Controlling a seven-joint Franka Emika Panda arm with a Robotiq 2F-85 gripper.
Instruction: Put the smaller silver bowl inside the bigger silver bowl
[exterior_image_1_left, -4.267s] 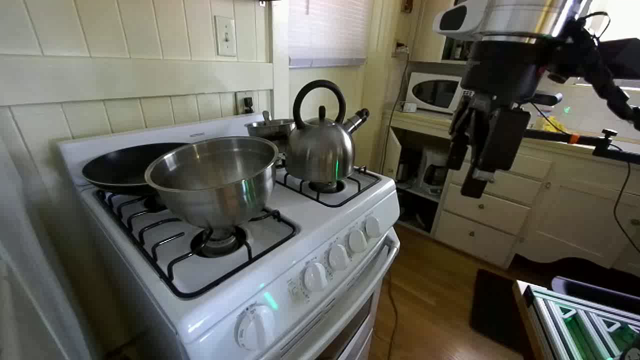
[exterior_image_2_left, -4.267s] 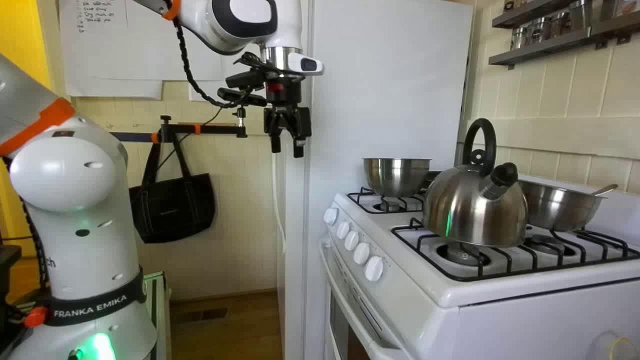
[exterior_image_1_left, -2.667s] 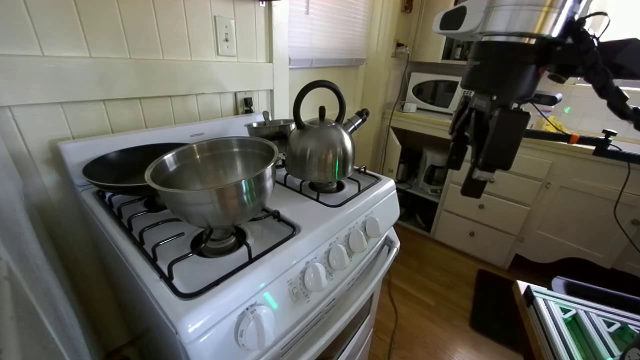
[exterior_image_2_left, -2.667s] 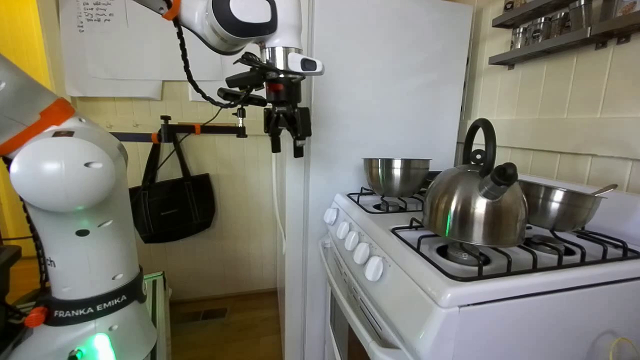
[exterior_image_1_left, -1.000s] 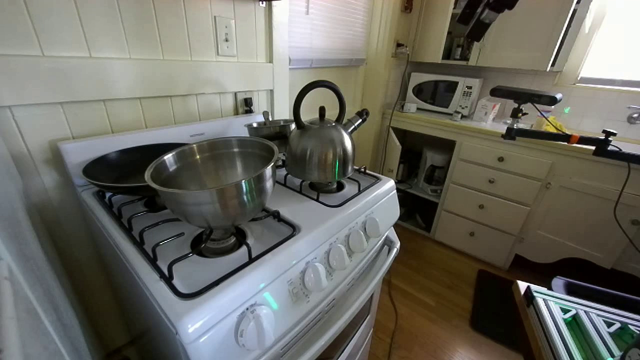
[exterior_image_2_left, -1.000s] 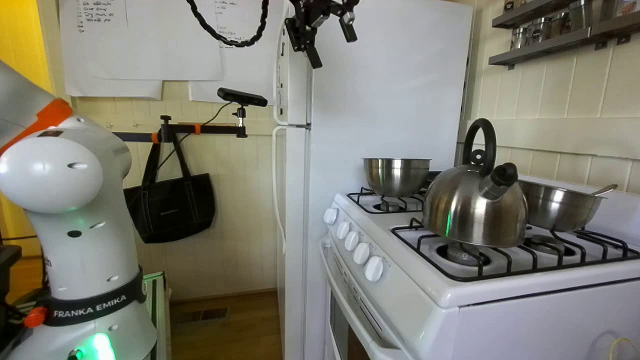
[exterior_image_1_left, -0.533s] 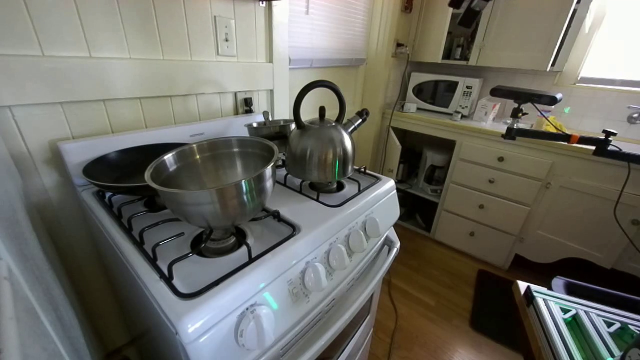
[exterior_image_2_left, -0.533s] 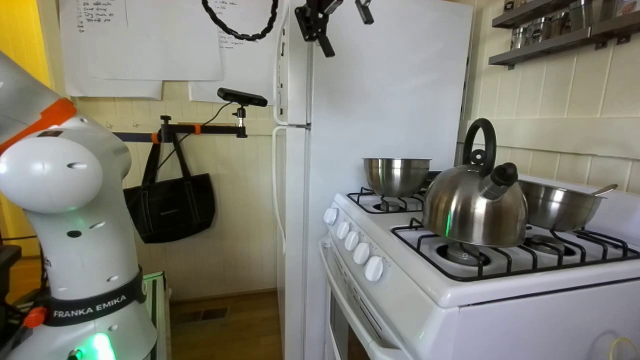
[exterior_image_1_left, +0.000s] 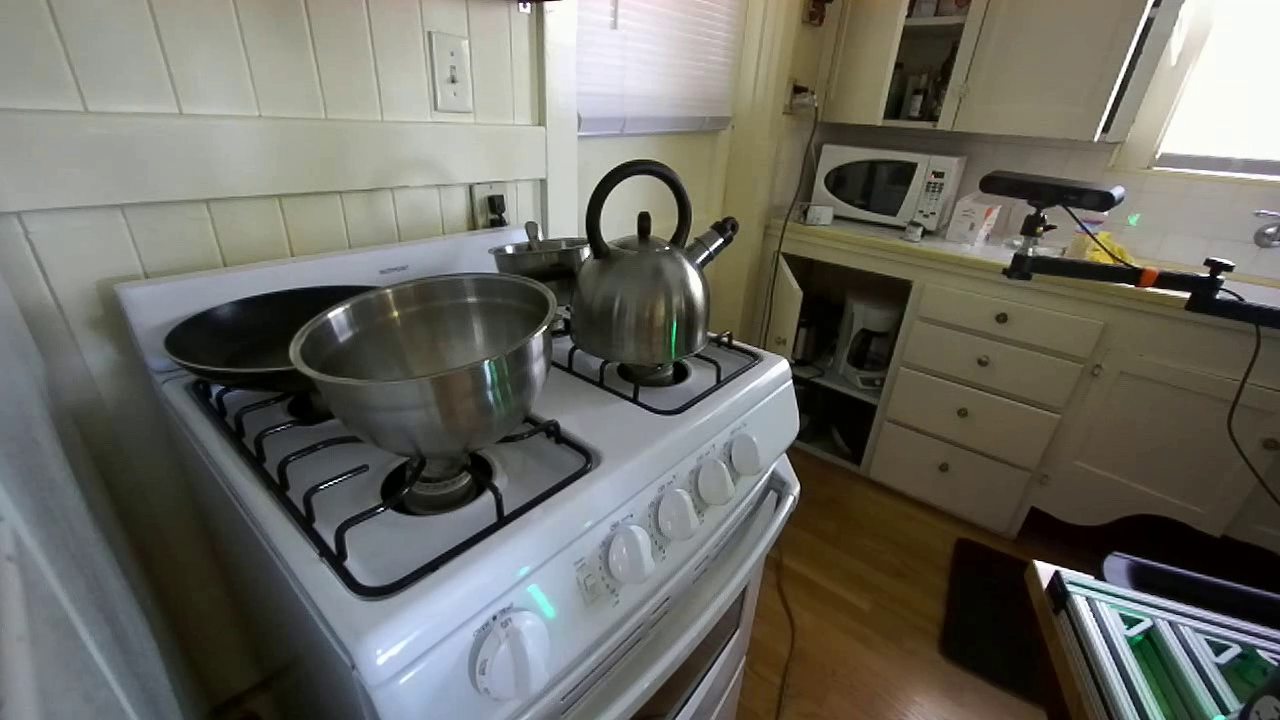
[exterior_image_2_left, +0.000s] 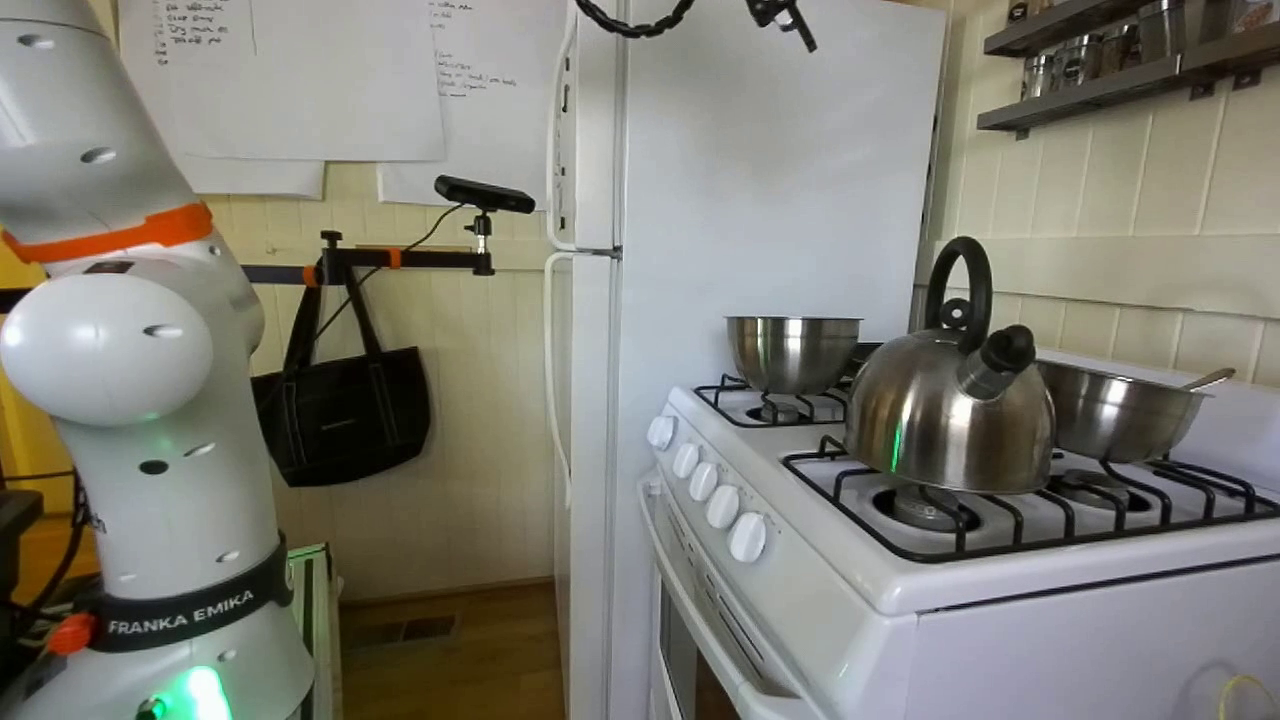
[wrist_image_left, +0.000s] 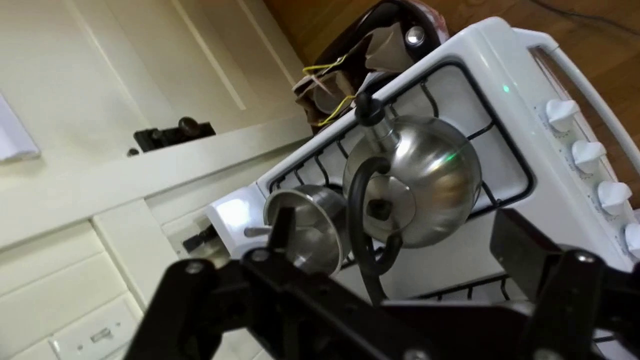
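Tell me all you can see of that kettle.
The kettle is rounded, shiny and looks like steel, with a black arched handle, a lid topped by a black knob, and a short, black-tipped spout. A green light streak marks its side. It stands upright on a black grate near the smaller silver bowl; nothing grips it.

We've got one white stove (exterior_image_1_left: 620, 430) carrying everything, two black grates (exterior_image_1_left: 480, 530) on top. On one grate we see the bigger silver bowl (exterior_image_1_left: 440, 400) standing upright at the front, dark frying pan (exterior_image_1_left: 235, 335) behind it. On the other, steel kettle (exterior_image_1_left: 640, 305) up front, smaller silver bowl (exterior_image_2_left: 1120, 420) behind it. We can't tell whether each front piece touches the one behind.
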